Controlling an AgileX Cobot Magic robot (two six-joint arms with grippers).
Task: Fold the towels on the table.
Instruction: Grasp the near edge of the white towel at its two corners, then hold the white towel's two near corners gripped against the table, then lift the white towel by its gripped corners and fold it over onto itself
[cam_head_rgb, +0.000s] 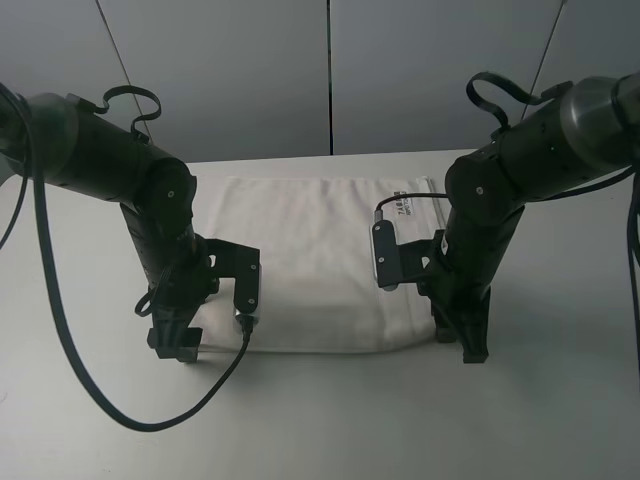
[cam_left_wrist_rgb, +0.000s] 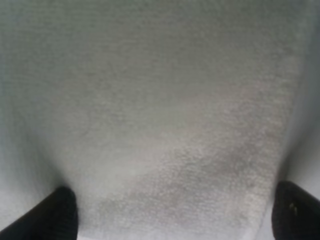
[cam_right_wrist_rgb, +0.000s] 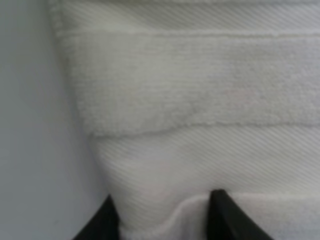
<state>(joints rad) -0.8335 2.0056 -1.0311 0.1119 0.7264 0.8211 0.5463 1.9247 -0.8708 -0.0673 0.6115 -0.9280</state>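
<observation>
The white terry towel (cam_head_rgb: 320, 260) lies flat on the white table (cam_head_rgb: 560, 400), with its label (cam_head_rgb: 405, 206) at the far right corner. My left gripper (cam_head_rgb: 185, 342) is down at the towel's near left corner. In the left wrist view the towel (cam_left_wrist_rgb: 160, 110) fills the picture and the gripper (cam_left_wrist_rgb: 172, 220) is wide open, its fingertips (cam_left_wrist_rgb: 50, 217) far apart over the cloth. My right gripper (cam_head_rgb: 466, 338) is at the near right corner. In the right wrist view its jaws stand narrow around a bunched fold of the towel's border band (cam_right_wrist_rgb: 165, 200), with the gripper (cam_right_wrist_rgb: 162, 220) still closing on it.
The grey wall stands behind the table's far edge. Black cables (cam_head_rgb: 120, 410) hang from both arms over the table on the near left and at the right. Bare tabletop (cam_right_wrist_rgb: 35, 125) lies beside the towel's corner.
</observation>
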